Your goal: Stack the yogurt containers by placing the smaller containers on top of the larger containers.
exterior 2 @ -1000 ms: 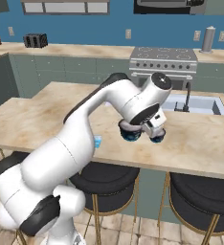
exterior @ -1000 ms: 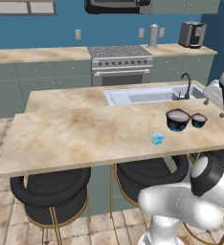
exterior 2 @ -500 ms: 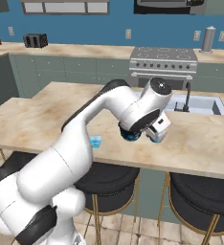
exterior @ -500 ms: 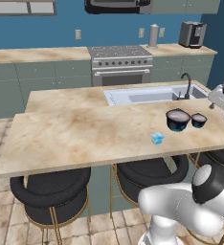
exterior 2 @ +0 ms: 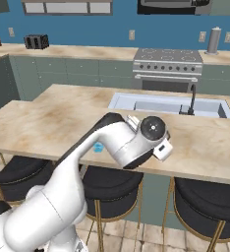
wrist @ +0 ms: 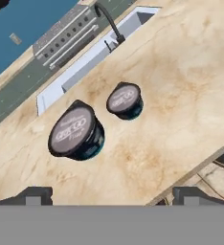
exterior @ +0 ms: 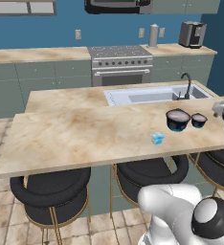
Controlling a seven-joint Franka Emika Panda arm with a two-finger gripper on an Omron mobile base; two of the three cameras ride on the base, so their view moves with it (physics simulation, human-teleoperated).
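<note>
A squat dark navy tub, the larger container [wrist: 76, 133] [exterior: 177, 119], stands upright with its grey lid on the island counter [exterior: 85, 129]. Just beside it is the smaller container, a narrower dark navy tub [wrist: 125, 100] [exterior: 198, 119], close but apart. A tiny cyan cup [exterior: 157, 138] [exterior 2: 98, 147] sits alone near the counter's front edge, left of the tubs. My gripper [wrist: 113, 195] hangs open and holds nothing, above the counter's front edge, looking down at both tubs. In the right base view my own arm [exterior 2: 131, 145] hides the tubs.
A sink [exterior: 152, 95] with a dark faucet [exterior: 186, 86] is set into the counter behind the tubs. Black round stools [exterior: 51, 194] stand under the front edge. Stove [exterior: 121, 64] and back counters line the far wall.
My hand has drawn back from just over the tubs toward the counter's front edge and lower. The jaws stayed open; the tubs and the cyan cup have not moved.
</note>
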